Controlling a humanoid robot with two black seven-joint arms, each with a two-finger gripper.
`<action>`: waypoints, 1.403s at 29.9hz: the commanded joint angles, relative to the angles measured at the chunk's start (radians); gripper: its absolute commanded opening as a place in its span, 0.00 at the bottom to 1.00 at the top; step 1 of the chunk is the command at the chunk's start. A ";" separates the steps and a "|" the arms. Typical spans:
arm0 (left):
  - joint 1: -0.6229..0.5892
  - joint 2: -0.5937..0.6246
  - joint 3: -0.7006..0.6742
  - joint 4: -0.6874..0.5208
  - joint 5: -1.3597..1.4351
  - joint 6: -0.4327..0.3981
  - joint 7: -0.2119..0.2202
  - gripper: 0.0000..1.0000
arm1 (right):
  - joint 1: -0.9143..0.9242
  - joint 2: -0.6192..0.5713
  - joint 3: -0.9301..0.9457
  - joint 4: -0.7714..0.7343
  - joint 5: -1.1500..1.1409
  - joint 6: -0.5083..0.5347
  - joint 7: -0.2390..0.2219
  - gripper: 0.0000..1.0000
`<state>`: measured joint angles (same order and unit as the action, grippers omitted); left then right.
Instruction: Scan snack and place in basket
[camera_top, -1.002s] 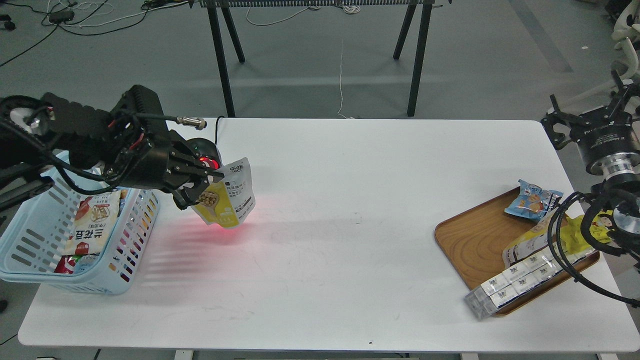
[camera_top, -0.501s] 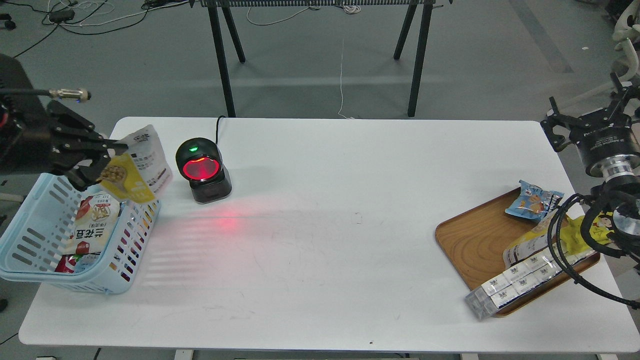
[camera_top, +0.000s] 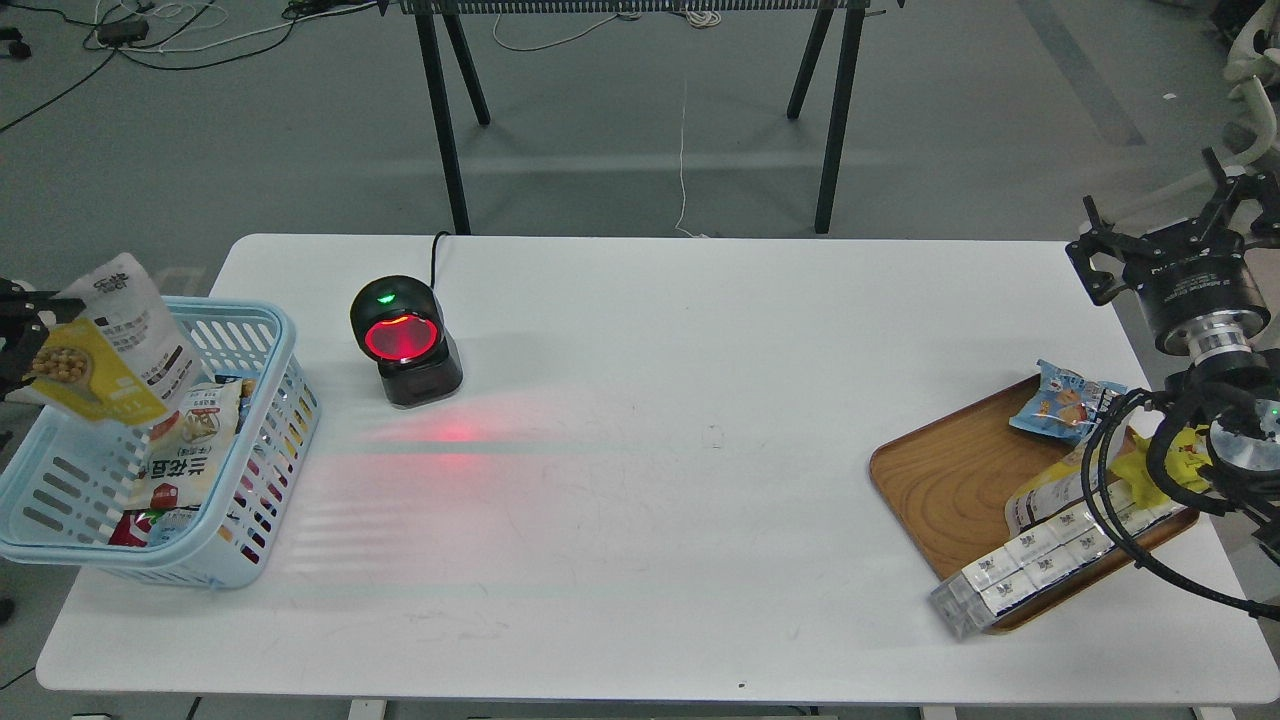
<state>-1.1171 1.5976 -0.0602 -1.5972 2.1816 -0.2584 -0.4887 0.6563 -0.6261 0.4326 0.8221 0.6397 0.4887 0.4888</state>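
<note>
The snack (camera_top: 110, 345), a yellow and white pouch with a picture of beige nuts, hangs tilted over the far left part of the light blue basket (camera_top: 262, 440). My left gripper (camera_top: 30, 345) shows only as dark fingers at the left edge and is shut on the pouch's left side. The basket holds several other packets. My right gripper (camera_top: 1160, 245) is raised off the table's far right edge, fingers spread and empty.
A black barcode scanner (camera_top: 405, 340) with a red glowing window stands right of the basket. A brown wooden tray (camera_top: 945, 470) at the right holds a small blue packet (camera_top: 1065, 400), a bright yellow packet (camera_top: 1170, 465) and a long white pack (camera_top: 1030, 565).
My left gripper has carried the pouch leftward from in front of the scanner to above the basket. The right gripper has shifted slightly.
</note>
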 joint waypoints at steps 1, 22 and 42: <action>-0.001 0.013 0.037 0.002 0.000 0.022 0.000 0.05 | 0.000 -0.001 0.000 0.000 0.000 0.000 0.000 0.99; -0.018 -0.397 -0.217 0.267 -0.780 0.037 0.000 1.00 | 0.071 -0.017 -0.002 -0.009 -0.113 0.000 0.000 0.99; 0.002 -1.025 -0.426 0.847 -2.084 -0.005 0.067 1.00 | 0.207 0.017 0.073 -0.195 -0.219 0.000 0.000 0.99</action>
<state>-1.1243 0.6197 -0.4445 -0.7877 0.2345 -0.2476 -0.4220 0.8627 -0.6259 0.4624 0.6281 0.4194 0.4887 0.4887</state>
